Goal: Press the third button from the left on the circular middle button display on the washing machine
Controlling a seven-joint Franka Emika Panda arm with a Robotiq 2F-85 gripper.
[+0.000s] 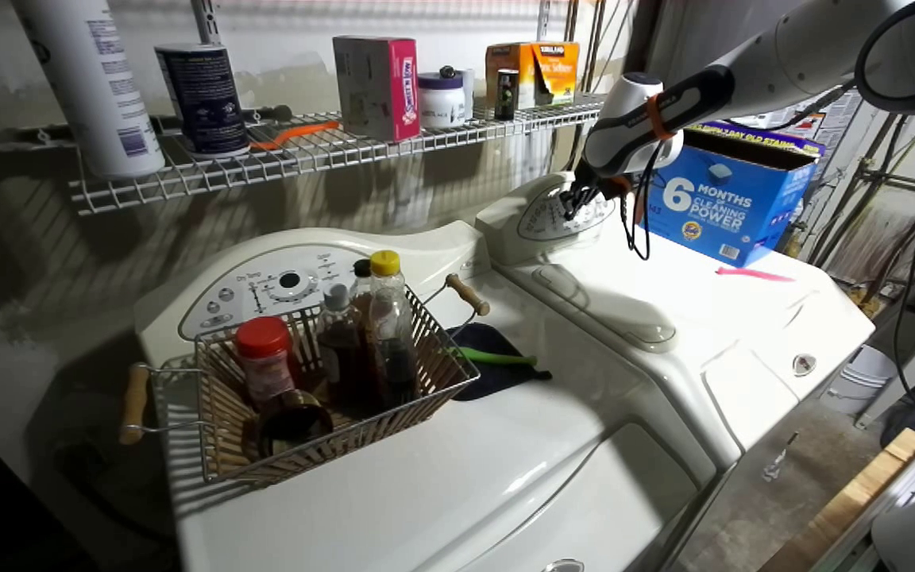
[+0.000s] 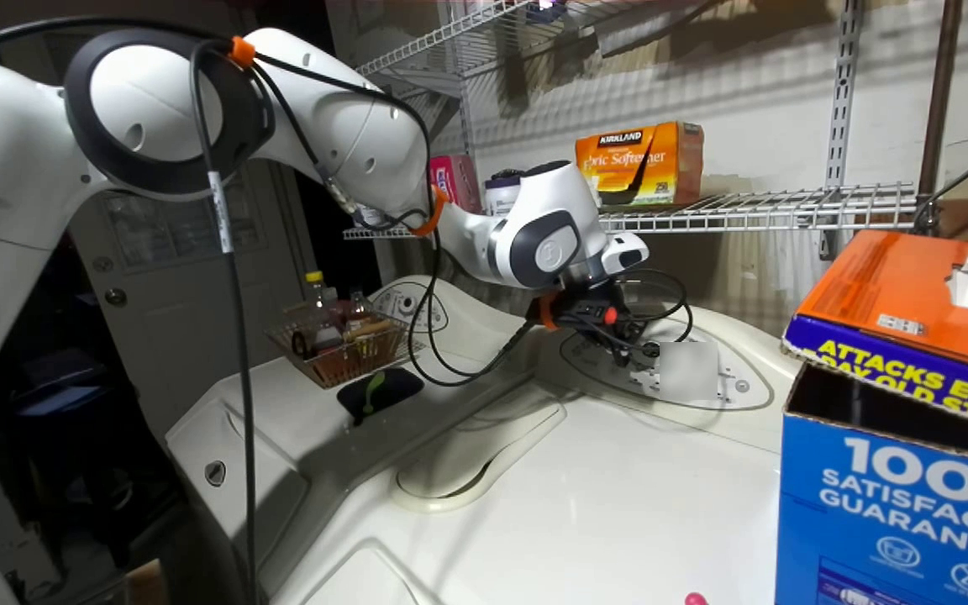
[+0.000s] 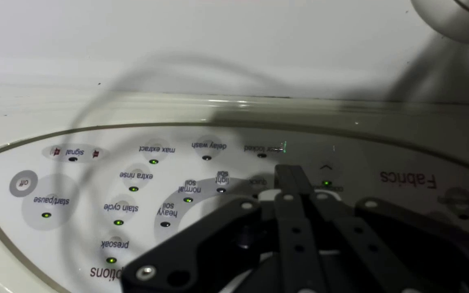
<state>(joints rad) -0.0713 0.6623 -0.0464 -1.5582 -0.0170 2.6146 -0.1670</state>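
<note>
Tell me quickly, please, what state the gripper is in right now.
Gripper: closed, with nothing visible held in it.

In the wrist view we read, upside down on the button display, "start/pause", "off", "max extract", "delay wash", "extra rinse", "stain cycle", "presoak" and "Fabrics". Elsewhere we find "6 MONTHS OF CLEANING POWER" on the blue box, "KIRKLAND" on the orange box, "Sweet'N Low" on a pink box and "Dry Temp" on the neighbouring console.
</note>
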